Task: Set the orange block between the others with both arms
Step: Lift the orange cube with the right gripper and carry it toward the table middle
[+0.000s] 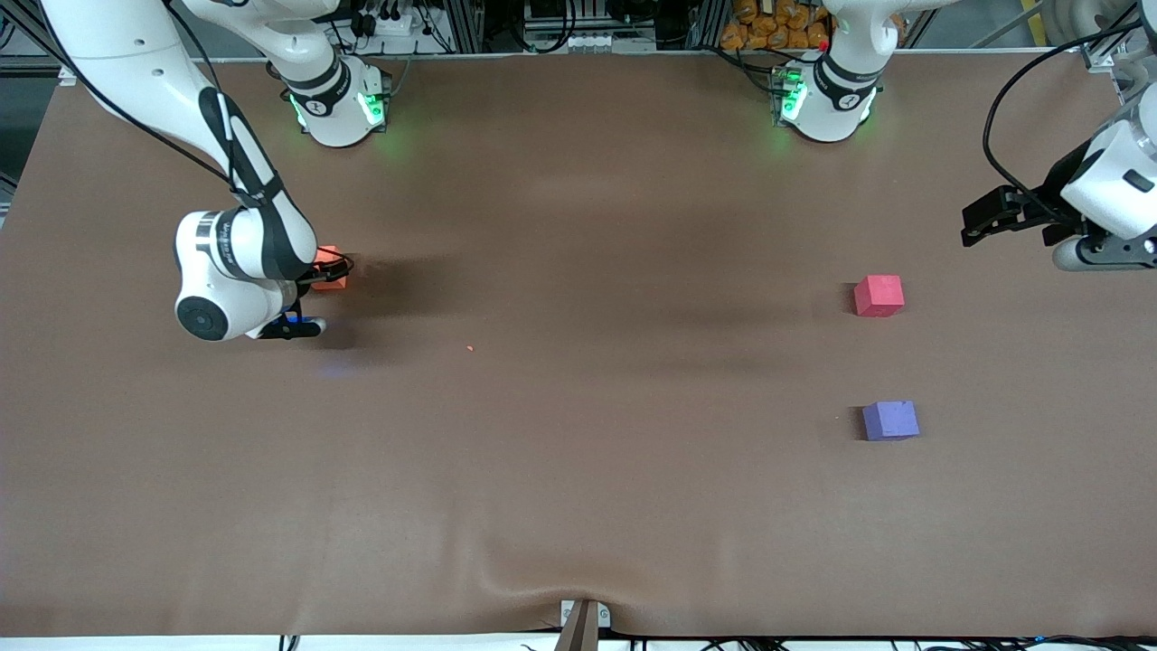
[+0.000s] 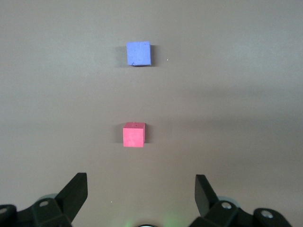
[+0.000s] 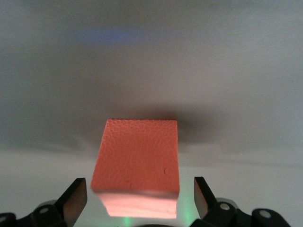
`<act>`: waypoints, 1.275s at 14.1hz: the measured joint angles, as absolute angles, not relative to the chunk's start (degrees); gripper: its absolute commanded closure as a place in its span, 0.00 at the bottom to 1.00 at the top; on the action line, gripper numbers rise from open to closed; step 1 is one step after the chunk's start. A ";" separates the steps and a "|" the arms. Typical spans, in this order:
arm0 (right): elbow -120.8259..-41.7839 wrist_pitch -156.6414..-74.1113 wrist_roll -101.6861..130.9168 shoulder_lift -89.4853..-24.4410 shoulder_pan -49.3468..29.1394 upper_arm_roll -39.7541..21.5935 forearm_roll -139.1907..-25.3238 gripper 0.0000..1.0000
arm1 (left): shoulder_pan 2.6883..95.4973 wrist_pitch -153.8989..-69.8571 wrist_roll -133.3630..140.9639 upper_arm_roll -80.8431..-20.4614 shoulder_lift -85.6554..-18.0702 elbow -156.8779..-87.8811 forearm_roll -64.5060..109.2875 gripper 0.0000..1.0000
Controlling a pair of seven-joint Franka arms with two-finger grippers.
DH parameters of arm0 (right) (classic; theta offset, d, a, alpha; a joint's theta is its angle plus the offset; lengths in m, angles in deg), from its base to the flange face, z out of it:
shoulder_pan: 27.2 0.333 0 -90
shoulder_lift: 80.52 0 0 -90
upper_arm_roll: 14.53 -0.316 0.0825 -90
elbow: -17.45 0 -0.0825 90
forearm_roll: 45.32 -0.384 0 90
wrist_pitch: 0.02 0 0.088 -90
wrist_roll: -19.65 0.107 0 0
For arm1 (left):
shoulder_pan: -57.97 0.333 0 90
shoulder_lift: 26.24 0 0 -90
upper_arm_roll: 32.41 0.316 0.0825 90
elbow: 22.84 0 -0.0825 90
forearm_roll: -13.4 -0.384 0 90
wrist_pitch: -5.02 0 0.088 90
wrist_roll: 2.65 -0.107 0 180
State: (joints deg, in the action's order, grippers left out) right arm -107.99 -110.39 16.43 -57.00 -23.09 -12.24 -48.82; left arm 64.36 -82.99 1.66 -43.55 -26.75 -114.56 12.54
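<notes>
No legible text, label, brand, number or sign was found in any of the three views. The right arm's white base point(image 1: 336, 107) and the left arm's white base point(image 1: 824, 101) each carried a small dark round mark, but nothing on either could be read. The striped band on the right arm's wrist point(image 1: 210, 237) showed dark bars only, no readable characters. The orange block point(image 3: 137, 163), the red-pink cube point(image 1: 879, 296) and the purple-blue cube point(image 1: 890, 420) bore no markings. The brown table cover point(image 1: 578, 470) was unmarked.
</notes>
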 measured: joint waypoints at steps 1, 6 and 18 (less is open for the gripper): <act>-107.99 -110.53 16.41 -56.33 -23.09 -12.24 -48.81 0.67 | 64.36 -83.28 1.66 -43.59 -26.97 -114.58 12.54 0.00; -107.13 -110.66 15.72 -56.20 -23.06 -12.46 -48.79 0.94 | 64.32 -83.71 1.65 -43.77 -27.18 -114.57 12.54 0.00; -65.84 -105.46 25.43 -42.24 0.60 -16.20 -58.11 0.95 | 64.37 -83.78 1.65 -43.52 -27.10 -114.38 12.54 0.00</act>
State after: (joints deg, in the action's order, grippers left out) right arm -65.84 -105.46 25.43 -42.24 0.60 -16.20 -58.11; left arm 64.37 -83.78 1.65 -43.52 -27.10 -114.38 12.54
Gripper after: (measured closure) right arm 0.467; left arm 0.000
